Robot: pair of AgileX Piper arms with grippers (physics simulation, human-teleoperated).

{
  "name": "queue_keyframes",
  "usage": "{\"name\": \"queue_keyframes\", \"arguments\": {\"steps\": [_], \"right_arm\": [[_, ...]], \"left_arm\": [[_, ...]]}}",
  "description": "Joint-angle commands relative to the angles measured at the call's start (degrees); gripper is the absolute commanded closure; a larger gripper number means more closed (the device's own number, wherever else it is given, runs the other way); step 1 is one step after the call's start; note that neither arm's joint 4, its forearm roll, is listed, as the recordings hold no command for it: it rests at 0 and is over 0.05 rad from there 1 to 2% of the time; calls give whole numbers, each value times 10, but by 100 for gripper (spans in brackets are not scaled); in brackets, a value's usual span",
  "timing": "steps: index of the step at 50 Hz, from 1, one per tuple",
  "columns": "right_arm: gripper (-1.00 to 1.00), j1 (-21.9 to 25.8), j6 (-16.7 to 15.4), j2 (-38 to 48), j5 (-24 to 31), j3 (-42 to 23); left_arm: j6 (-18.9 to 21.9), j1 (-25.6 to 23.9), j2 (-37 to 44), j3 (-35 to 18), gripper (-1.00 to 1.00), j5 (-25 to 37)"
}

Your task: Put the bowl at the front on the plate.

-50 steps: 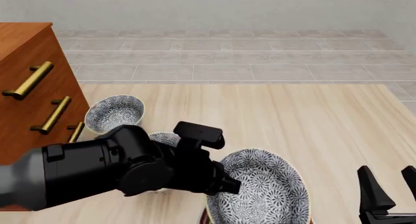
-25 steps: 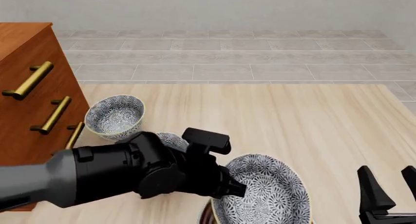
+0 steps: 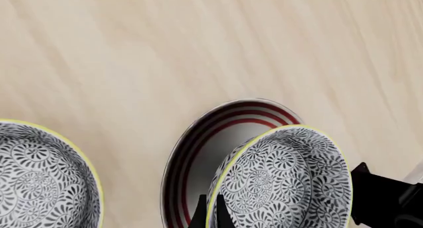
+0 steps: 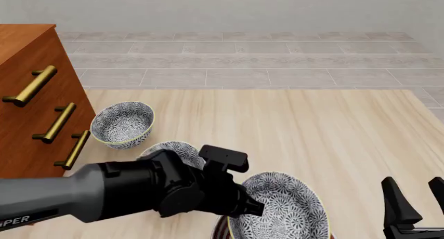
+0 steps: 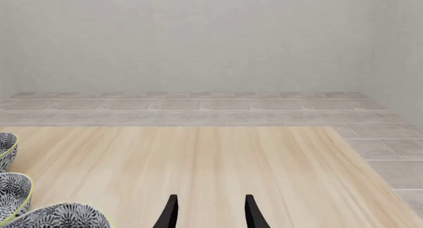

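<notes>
Over the plate (image 3: 198, 148), near the table's front edge, the left gripper (image 3: 210, 215) pinches the bowl (image 3: 284, 183) by its rim, tilted and off-centre. Letting go now could drop it onto the plate's edge; the right gripper (image 5: 208, 213) idles with fingers apart

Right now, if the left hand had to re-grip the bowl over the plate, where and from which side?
By the thin rim of the bowl, one finger inside, one outside, coming from above on the left hand's side. It opens upward and its body is too wide to span.
</notes>
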Motion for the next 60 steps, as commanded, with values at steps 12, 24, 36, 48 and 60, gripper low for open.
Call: {"name": "queue_keyframes", "arguments": {"steps": [12, 24, 36, 48, 60], "right_arm": [[-100, 0, 0, -1, 1, 1], [-100, 0, 0, -1, 0, 1], [-100, 0, 0, -1, 1, 1], [-100, 0, 0, -1, 1, 1], [-100, 0, 0, -1, 1, 1]], "left_arm": [[-5, -5, 25, 6, 100, -24], [-5, -7, 38, 10, 100, -36], [1, -4, 39, 14, 100, -38], [0, -12, 36, 10, -100, -29], [9, -7, 29, 6, -100, -19]]}}
